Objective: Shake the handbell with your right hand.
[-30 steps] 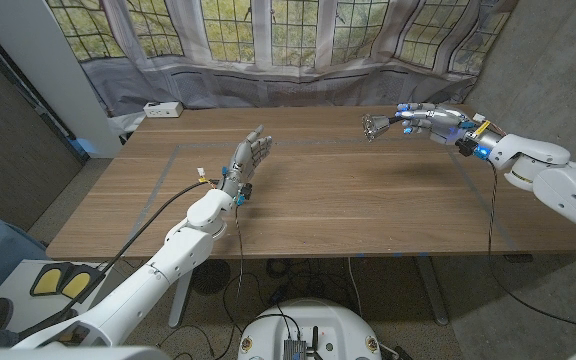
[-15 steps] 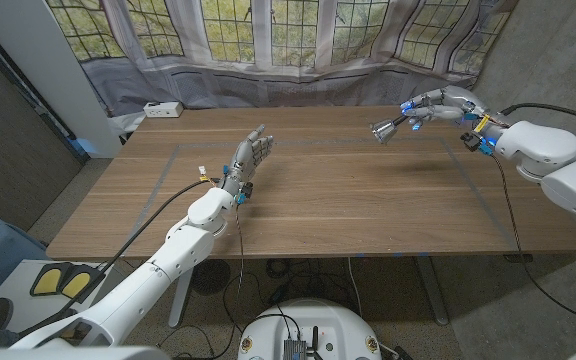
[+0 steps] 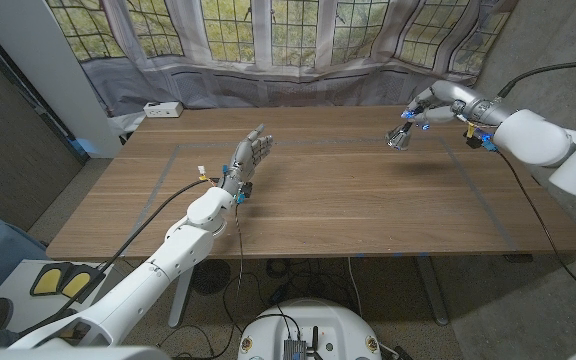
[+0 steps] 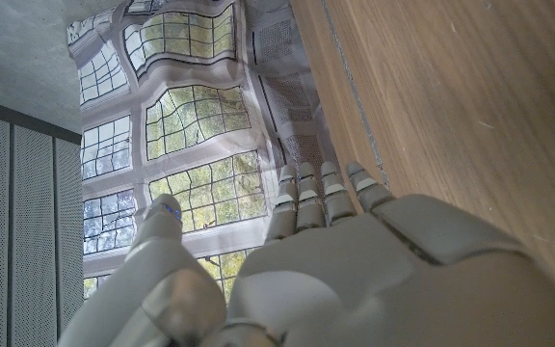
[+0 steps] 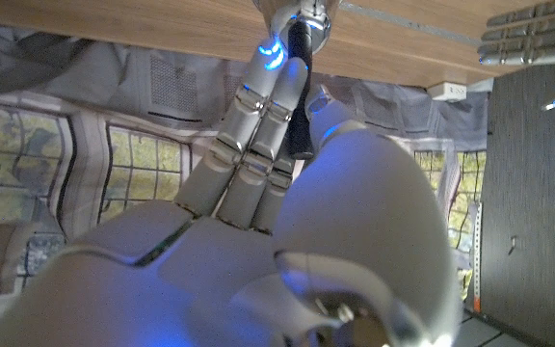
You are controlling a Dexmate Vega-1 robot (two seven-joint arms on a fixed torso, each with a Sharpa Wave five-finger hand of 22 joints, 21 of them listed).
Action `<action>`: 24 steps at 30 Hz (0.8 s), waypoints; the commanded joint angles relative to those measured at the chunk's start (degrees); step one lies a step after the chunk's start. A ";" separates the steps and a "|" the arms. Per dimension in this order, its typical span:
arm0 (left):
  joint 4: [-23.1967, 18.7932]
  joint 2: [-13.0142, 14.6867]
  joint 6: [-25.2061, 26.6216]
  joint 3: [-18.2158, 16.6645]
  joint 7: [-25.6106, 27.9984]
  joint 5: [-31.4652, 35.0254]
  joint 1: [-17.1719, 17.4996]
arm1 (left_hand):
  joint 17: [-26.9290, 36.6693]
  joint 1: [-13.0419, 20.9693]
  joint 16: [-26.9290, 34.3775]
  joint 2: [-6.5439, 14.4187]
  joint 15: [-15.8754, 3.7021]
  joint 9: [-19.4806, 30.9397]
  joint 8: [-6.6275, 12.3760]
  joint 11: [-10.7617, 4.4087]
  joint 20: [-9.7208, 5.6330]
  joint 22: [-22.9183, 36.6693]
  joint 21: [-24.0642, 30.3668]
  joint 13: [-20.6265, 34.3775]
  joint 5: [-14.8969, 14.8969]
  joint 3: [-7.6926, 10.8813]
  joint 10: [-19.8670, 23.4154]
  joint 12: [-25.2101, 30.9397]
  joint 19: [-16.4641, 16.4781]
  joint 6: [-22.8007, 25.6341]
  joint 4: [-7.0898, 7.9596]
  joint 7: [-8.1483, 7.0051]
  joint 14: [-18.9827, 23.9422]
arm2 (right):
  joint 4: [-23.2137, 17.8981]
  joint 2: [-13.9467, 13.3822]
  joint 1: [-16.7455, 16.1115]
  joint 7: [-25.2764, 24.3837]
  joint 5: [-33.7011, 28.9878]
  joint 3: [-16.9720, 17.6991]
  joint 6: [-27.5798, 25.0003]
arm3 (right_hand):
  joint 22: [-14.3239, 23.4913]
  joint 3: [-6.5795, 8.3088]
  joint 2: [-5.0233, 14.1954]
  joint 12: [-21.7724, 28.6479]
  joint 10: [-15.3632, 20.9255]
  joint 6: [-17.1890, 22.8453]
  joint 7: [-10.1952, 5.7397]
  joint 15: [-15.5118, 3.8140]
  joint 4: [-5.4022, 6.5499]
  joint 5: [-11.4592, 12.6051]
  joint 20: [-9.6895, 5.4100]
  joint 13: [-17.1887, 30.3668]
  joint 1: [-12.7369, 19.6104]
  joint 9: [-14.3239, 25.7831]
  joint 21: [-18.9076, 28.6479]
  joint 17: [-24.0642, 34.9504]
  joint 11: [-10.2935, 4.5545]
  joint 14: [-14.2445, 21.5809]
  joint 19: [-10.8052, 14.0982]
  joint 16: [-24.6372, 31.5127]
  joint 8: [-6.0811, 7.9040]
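Right hand (image 3: 446, 103) gripping the bell (image 3: 400, 137) by its dark handle, mouth down, above the table's (image 3: 348, 200) far right; left hand (image 3: 249, 158) open and idle; shake best with short wrist flicks, grip firm, clear of the wood.

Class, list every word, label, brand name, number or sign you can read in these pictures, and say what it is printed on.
None can be read.
White power strip at the table's far edge: any marking too small.
Handbell, held by the right hand: no lettering shows.
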 commanded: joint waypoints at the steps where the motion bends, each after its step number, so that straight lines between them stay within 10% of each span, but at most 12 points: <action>1: -0.08 0.04 -0.28 -0.13 -0.07 -0.12 0.27 | 0.10 0.37 -0.12 -0.09 0.03 0.33 0.02 0.21 0.09 0.16 -0.10 0.23 -0.07 0.32 0.42 -0.21 -0.28 0.51 -0.10 -0.03 0.32 | -5.97 -5.82 3.52 5.25 -38.03 -6.53 -12.15 | 0.13 0.17 0.39 0.35 1.84 0.12 -0.48 -0.67 0.48 0.15 -0.19 0.19 0.50 0.30 0.44 0.38 0.73 -0.36 -0.44 -0.21 -0.21; 12: -0.49 0.22 -0.65 -0.46 0.25 -0.22 0.95 | 0.10 0.38 -0.13 -0.09 0.05 0.33 0.04 0.21 0.05 0.16 -0.08 0.23 -0.07 0.32 0.54 -0.17 -0.25 0.57 -0.10 -0.01 0.30 | -5.95 -4.65 12.59 24.19 -61.45 -14.45 -13.57 | 0.06 0.15 0.16 0.07 1.45 0.34 -1.43 -0.93 0.60 -0.05 -0.49 0.24 0.02 0.31 0.81 0.59 0.65 -1.70 -1.70 -0.99 -0.10; 24: -0.39 0.08 -0.82 -0.51 0.38 -0.43 1.38 | 0.10 0.38 -0.13 -0.09 -0.05 0.33 0.01 0.17 0.02 0.16 -0.07 0.23 -0.07 0.32 0.52 -0.18 -0.25 0.54 -0.10 -0.08 0.33 | -3.79 -0.43 17.86 36.62 -69.61 -16.52 -6.07 | -0.02 0.17 0.16 -0.17 1.22 0.15 -1.98 -1.29 0.81 -0.17 -0.58 0.34 -0.53 0.31 1.14 0.98 0.68 -2.33 -2.69 -1.34 -0.10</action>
